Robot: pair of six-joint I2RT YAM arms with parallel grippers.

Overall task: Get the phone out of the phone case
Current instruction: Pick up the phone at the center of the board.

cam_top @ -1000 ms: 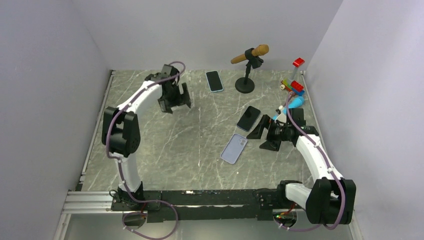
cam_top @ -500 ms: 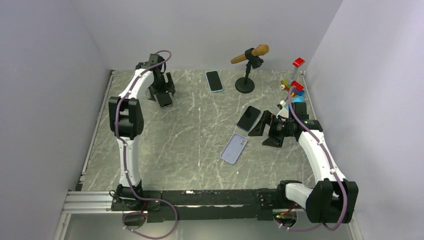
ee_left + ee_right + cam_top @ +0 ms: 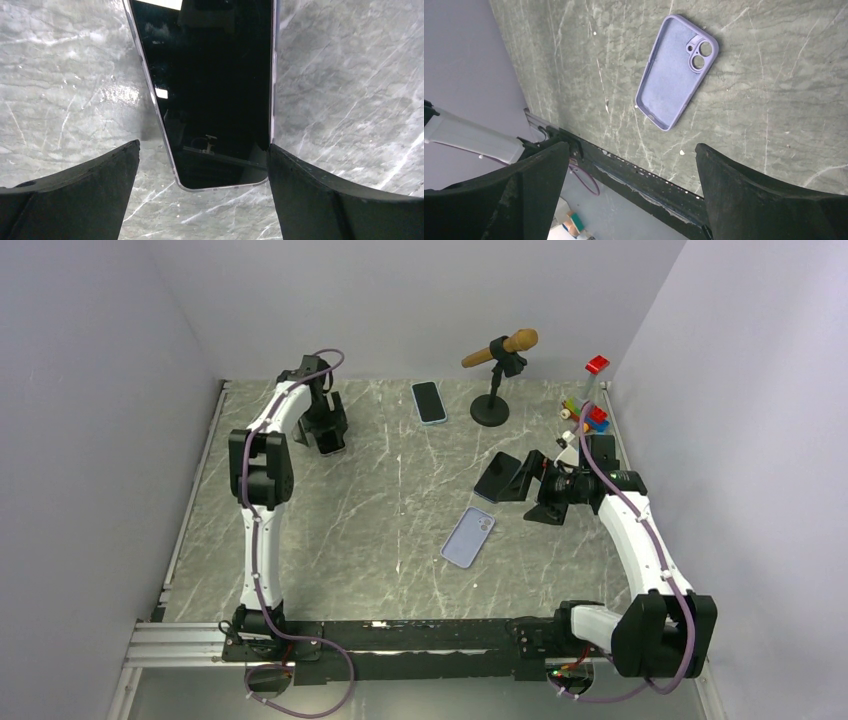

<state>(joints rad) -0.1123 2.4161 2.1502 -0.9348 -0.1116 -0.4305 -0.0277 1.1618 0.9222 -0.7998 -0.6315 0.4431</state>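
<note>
Left wrist view: the phone [image 3: 215, 90] is seen flat on the counter [image 3: 350, 75], screen up, framed by the wide-open, empty left claw [image 3: 203, 145]. The case [image 3: 676, 70] lies empty near the right claw [image 3: 632, 146], likewise open and empty. The phone is judged stiff, slick and fragile; its long edges should be gripped.

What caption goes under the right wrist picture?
Open right gripper looks down on an empty purple phone case lying on the marble table.
</note>
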